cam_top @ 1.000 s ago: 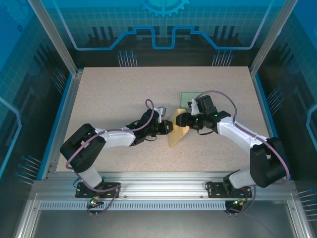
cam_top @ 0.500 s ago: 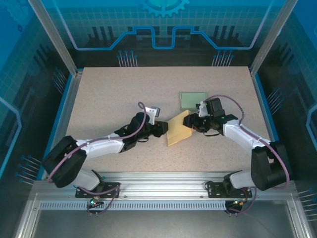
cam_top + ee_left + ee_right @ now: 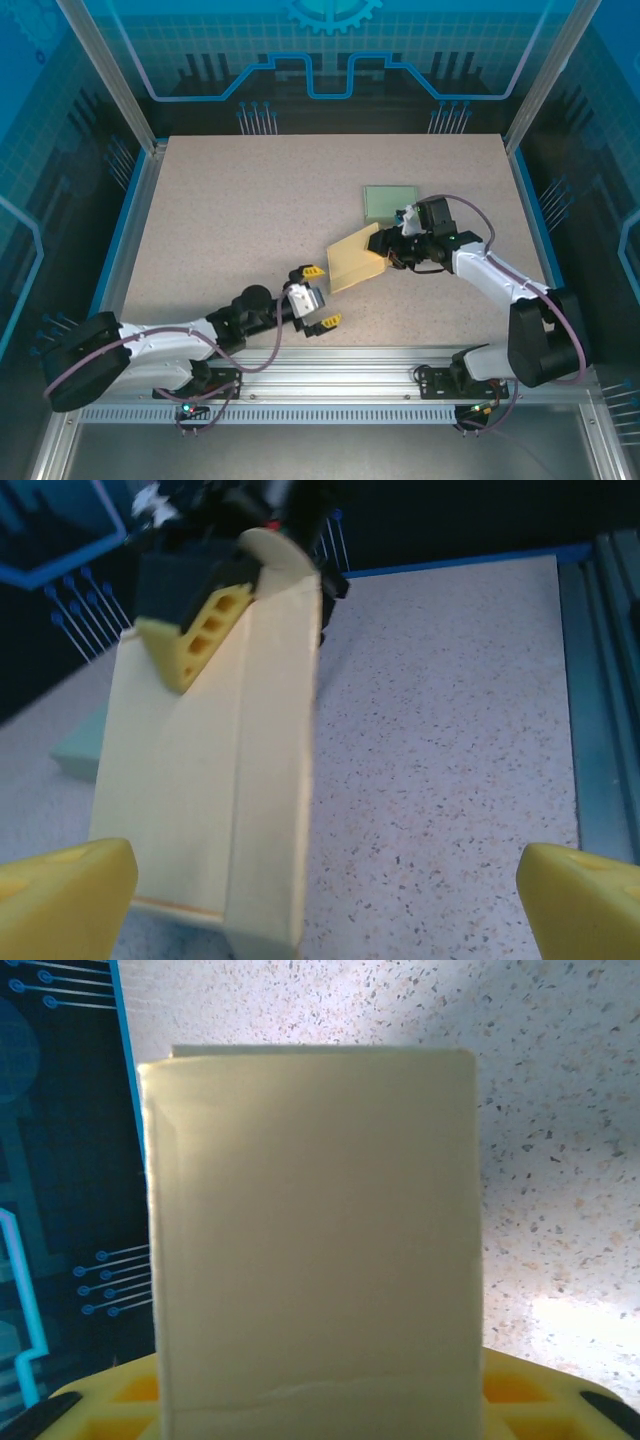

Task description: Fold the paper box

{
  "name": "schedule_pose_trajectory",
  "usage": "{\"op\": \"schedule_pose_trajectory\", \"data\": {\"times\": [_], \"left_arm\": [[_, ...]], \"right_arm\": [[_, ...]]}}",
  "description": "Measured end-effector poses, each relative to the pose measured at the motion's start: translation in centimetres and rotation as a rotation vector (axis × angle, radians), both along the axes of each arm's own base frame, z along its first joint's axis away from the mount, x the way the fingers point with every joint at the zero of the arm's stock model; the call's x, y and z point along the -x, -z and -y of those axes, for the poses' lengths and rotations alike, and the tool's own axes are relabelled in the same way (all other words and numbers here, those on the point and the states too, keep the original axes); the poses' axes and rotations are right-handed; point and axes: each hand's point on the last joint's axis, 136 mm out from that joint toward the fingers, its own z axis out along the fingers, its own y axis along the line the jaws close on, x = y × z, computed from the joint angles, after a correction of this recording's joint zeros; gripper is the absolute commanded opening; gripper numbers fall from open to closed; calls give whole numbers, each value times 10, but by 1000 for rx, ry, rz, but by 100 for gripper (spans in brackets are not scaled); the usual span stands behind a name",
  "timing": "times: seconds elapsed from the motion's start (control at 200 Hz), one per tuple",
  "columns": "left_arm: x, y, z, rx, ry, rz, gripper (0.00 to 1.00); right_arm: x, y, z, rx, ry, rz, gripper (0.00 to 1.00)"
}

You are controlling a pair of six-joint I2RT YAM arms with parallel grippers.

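1. Workpiece: paper box point(image 3: 350, 266), a box-shaped yellow piece, hangs right of centre above the table point(image 3: 220, 200) and is held at its right end.
2. Right gripper point(image 3: 380, 254): clamped on the paper box. In the left wrist view one yellow finger point(image 3: 195, 640) lies across its upper face.
3. Left gripper point(image 3: 322, 296): jaws spread wide and holding nothing, near the table's front edge, apart from the box.
4. Green flat piece point(image 3: 390, 203): lies on the table just beyond the right gripper.

- Left arm point(image 3: 165, 340) and right arm point(image 3: 492, 276): white shells, black joints, a purple cable point(image 3: 452, 197) looping along each.
- Left pincer point(image 3: 321, 296): yellow fingertips point(image 3: 70, 880).
- Black base plates point(image 3: 225, 380) just below the desk's point(image 3: 250, 190) near edge.
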Motion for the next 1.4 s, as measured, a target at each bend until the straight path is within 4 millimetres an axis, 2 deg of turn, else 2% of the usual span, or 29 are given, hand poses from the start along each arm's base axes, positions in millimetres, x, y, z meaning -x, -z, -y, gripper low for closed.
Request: {"op": "schedule_pose_trajectory", "data": {"times": [0.105,0.255,0.455,0.655,0.835,0.971,1.076,1.241,1.401], "left_arm": [[-6,8,5,-86,-41,80,99],[-27,19,13,-205,-134,156,99],[-50,25,28,-297,-240,249,99],[-71,28,35,-355,-352,342,96],[-89,28,34,-386,-459,413,87],[-98,27,33,-403,-527,458,72],[-101,25,33,-414,-557,488,65],[-101,22,31,-431,-567,512,46],[-102,21,29,-445,-575,524,40]], "right_arm": [[3,-1,1,-10,17,-9,37],[6,-7,2,-20,33,-6,38],[7,-11,2,-31,45,-7,38],[8,-11,0,-35,46,-16,38],[6,-12,0,-32,53,-9,39],[0,-13,1,-26,70,15,40],[-3,-16,1,-34,74,27,41],[-6,-21,-2,-54,71,47,46],[-4,-21,-2,-54,68,41,54]]}}
